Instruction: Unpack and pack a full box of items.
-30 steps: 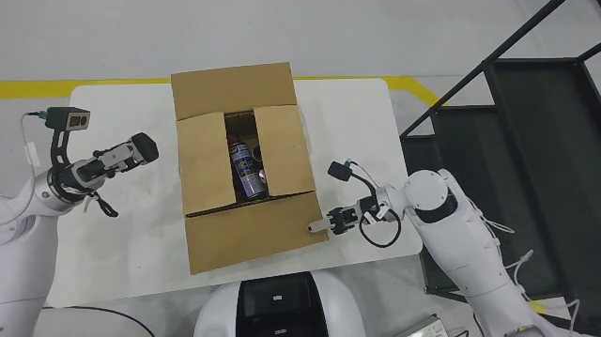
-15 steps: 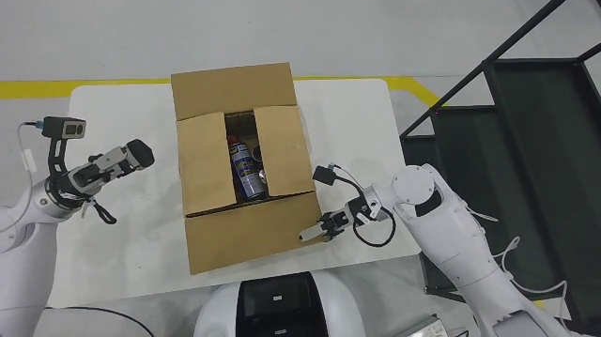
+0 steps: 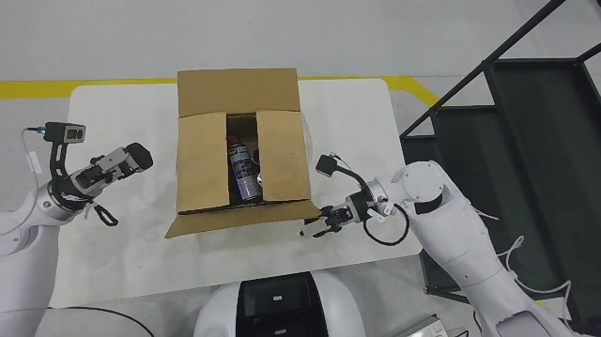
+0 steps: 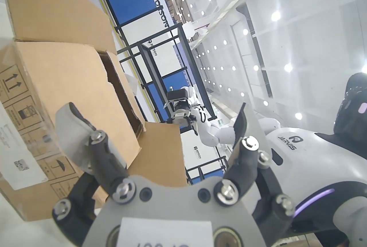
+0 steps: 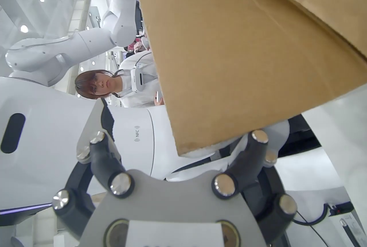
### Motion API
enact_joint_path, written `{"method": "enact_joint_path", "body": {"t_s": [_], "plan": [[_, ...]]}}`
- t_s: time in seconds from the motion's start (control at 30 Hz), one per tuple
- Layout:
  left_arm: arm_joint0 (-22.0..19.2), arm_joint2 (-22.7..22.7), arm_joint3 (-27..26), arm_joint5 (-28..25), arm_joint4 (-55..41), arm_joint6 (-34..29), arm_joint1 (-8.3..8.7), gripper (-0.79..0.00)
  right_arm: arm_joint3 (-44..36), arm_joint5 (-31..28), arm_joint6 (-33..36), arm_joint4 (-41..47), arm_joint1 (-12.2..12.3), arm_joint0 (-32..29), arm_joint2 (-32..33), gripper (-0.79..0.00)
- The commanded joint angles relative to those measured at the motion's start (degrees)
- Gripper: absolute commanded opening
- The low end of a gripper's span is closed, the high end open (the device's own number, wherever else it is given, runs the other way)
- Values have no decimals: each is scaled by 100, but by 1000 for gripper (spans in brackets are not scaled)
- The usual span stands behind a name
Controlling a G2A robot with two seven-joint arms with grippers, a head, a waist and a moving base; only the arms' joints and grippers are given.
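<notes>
Beside the box [image 3: 202, 163], left jaws gape; right jaws gape at its near flap [image 3: 239, 217] corner.

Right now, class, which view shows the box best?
The top view: the whole box from above, with the can inside. The left wrist view shows one side wall and flap edges; the right wrist view, one flap close up.

Box [image 3: 202, 163] on table [image 3: 347, 112], can [image 3: 245, 170] inside box

White glossy shells on left arm [image 3: 33, 213] and right arm [image 3: 451, 229]; black cable [image 3: 384, 240] looped at wrist. Black camera block [image 3: 64, 132] on left wrist. Same build on left gripper [image 4: 156, 116] and right gripper [image 5: 176, 130]: grey base plate, silver screws, black links, pale finger pads [image 4: 67, 116].
</notes>
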Motion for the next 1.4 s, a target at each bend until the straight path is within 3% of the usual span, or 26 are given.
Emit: {"method": "enact_joint_path", "body": {"t_s": [0.0,0.27,0.57,0.87,1.2,1.37], "plan": [[20,-11,16,-12,-2,5,3,0,-39,-4,-77,46,6,32,9,0],[46,-10,77,-61,-41,-327,27,0,-140,-197,-428,187,21,237,61,0],[59,1,173,-244,-69,-117,19,0,229,-321,-1393,-358,-37,662,-200,0],[39,-19,231,-157,-50,22,27,0,762,-324,-1898,-665,-147,1128,-689,0],[-560,298,295,133,983,723,9,0,1007,-94,-1940,-1074,-185,1365,-1003,0],[-1018,635,636,222,1319,1295,-59,0,1049,-82,-1989,-1098,-204,1410,-1105,0]]}}
